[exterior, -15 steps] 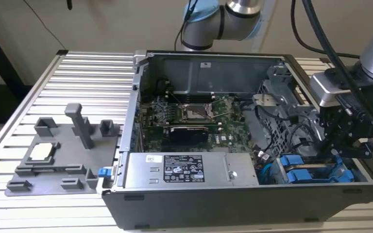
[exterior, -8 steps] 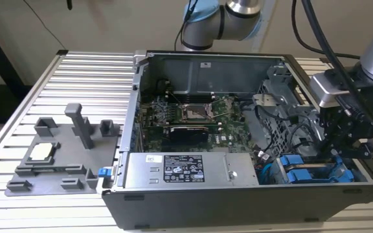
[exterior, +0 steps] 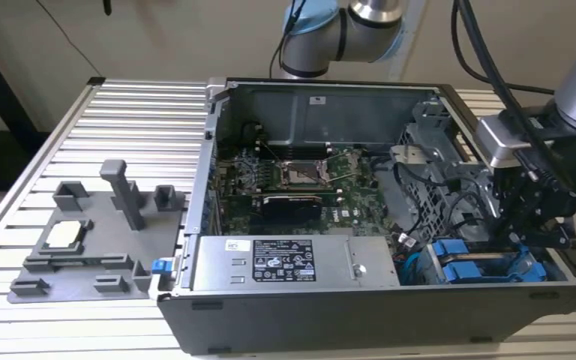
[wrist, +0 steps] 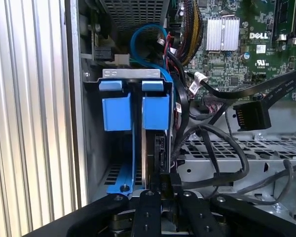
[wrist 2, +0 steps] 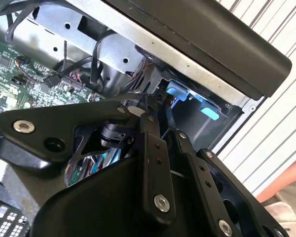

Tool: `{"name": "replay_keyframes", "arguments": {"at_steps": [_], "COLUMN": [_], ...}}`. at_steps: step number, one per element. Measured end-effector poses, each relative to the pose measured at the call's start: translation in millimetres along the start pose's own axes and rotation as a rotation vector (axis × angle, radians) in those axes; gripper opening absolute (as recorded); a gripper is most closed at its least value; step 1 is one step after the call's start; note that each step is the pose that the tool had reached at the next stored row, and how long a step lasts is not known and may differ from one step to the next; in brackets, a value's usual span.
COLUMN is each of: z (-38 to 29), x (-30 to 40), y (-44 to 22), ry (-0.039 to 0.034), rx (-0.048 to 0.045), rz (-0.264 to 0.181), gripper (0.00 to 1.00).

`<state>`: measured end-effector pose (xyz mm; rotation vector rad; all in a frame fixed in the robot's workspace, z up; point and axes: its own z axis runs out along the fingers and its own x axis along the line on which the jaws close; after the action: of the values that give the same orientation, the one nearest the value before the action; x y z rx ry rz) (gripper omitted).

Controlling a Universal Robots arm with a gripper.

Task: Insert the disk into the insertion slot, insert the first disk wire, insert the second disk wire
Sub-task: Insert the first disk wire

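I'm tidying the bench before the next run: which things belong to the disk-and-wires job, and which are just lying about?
Job: end effector, disk, black wire plug, computer case.
Lying about: grey fixture on the table, other blue carrier, power supply.

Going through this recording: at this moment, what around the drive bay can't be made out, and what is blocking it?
1. First wrist view: the gripper covers one end of the blue carriers in the drive bay, so I cannot tell whether any wire is plugged in there.
2. Exterior view: the arm hides part of the bay.
3. Second wrist view: the gripper's body blocks most of the bay.
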<state>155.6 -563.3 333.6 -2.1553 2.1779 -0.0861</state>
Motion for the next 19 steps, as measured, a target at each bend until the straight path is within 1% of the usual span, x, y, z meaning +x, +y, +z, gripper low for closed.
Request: {"name": "replay_keyframes", "arguments": {"at_steps": [3, 5, 7, 8, 9, 13, 19], "z": [1.4, 2.3, 2.0, 0.8, -0.5, -10.0, -26.8], "x": [0.1, 0.0, 0.1, 0.1, 0.1, -0.1, -0.5], "y": [0.1, 0.2, 0.2, 0.1, 0.0, -0.9, -2.4], "ry": [0.0005, -0.0014, -0.0008, -0.0002, -0.0004, -0.0001, -0.0001], "rx": [-0.0017, -0.0049, -0.0053, -0.0055, -0.0057, -0.0057, -0.0057], "rz": [0.005, 0.006, 0.006, 0.006, 0.006, 0.006, 0.006], "gripper": [0.19, 0.20, 0.20, 0.27, 0.27, 0.27, 0.27]}}
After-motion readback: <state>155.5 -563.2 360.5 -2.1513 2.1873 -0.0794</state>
